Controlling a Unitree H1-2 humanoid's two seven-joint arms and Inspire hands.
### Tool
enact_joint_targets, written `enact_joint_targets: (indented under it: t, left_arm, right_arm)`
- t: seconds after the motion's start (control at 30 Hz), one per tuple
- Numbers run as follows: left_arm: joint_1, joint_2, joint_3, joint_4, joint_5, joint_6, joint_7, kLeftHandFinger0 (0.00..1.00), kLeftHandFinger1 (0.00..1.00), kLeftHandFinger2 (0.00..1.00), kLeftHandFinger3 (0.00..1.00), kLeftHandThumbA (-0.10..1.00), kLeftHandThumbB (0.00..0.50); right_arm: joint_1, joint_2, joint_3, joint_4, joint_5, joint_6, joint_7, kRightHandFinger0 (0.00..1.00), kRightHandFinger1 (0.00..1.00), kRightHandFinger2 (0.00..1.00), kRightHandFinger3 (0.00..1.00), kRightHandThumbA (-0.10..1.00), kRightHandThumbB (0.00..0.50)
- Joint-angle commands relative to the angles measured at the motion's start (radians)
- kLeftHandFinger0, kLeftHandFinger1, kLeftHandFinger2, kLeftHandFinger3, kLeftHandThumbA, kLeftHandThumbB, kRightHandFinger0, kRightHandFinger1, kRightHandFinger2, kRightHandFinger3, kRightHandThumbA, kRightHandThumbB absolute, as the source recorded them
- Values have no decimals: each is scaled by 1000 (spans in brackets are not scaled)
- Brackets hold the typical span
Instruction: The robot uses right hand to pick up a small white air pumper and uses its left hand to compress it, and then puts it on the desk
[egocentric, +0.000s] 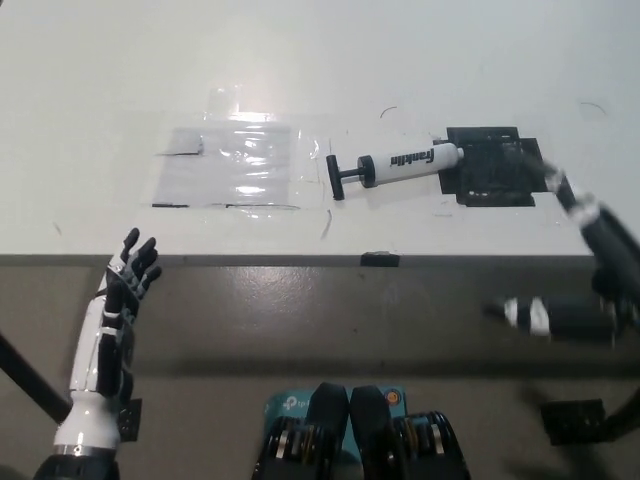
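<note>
Your air pumper (397, 162) lies flat on the desk (120, 90), its far-right end on a black patch (495, 168), untouched. Right hand (590, 275) blurred at right edge, fingers spread, empty. Left hand (128, 282) rests near-left, fingers apart.

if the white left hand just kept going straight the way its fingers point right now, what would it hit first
Probably the desk's front edge. The left hand, open below the desk at lower left, points up and slightly right. Further along that line lies the clear plastic sheet, not the air pumper. Depth is unclear, so it might pass above the edge.
</note>
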Motion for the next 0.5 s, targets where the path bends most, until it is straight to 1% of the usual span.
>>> enact_joint_targets:
  t: [0.0, 0.03, 0.07, 0.1, 0.13, 0.17, 0.23, 0.3, 0.37, 0.4, 0.47]
  left_arm:
    - [38, 4, -16, -31, -50, -51, -37, 1000, 1000, 1000, 1000, 1000, 264]
    - [53, 5, -19, -41, -42, -42, -36, 1000, 1000, 1000, 1000, 1000, 264]
    - [60, 4, -22, -38, -49, -40, -40, 1000, 1000, 1000, 1000, 1000, 272]
    - [54, 8, -24, -30, -69, -24, -53, 1000, 1000, 1000, 1000, 1000, 285]
    - [50, 13, -24, -19, -46, -36, -48, 1000, 1000, 1000, 1000, 1000, 271]
    - [48, 19, -24, -11, -38, -44, -49, 1000, 1000, 1000, 1000, 1000, 265]
    - [31, 32, -23, 3, -25, -52, -52, 1000, 1000, 1000, 1000, 1000, 263]
    - [1, 52, -22, 27, -17, -67, -62, 1000, 1000, 1000, 1000, 1000, 255]
    - [-5, 69, -29, 31, -11, -76, -75, 1000, 1000, 1000, 1000, 1000, 255]
    - [-8, 80, -34, 34, -3, -78, -78, 1000, 1000, 1000, 1000, 1000, 254]
    - [-11, 80, -33, 43, -1, -89, -72, 1000, 1000, 1000, 1000, 1000, 259]
  right_arm:
    - [107, 90, -39, -118, 245, -96, -139, 1000, 1000, 1000, 1000, 1000, 227]
    - [124, 98, -34, -110, 241, -109, -140, 1000, 1000, 1000, 1000, 1000, 224]
    - [134, 106, -32, -60, 213, -167, -149, 1000, 1000, 1000, 1000, 1000, 198]
    - [134, 133, -34, -16, 210, -173, -167, 1000, 1000, 1000, 1000, 1000, 213]
    - [138, 150, -31, 28, 204, -191, -179, 1000, 1000, 1000, 1000, 1000, 205]
    - [144, 165, -28, 56, 212, -188, -182, 1000, 1000, 1000, 1000, 1000, 212]
    - [149, 182, -16, 134, 230, -206, -178, 1000, 1000, 1000, 1000, 1000, 190]
    - [134, 194, -1, 208, 221, -224, -183, 1000, 1000, 1000, 1000, 1000, 132]
    - [138, 205, 8, 253, 212, -247, -198, 1000, 1000, 1000, 1000, 1000, 123]
    - [138, 210, 12, 281, 185, -259, -215, 1000, 1000, 1000, 1000, 1000, 130]
    - [126, 213, 18, 341, 162, -265, -237, 1000, 1000, 1000, 1000, 1000, 164]
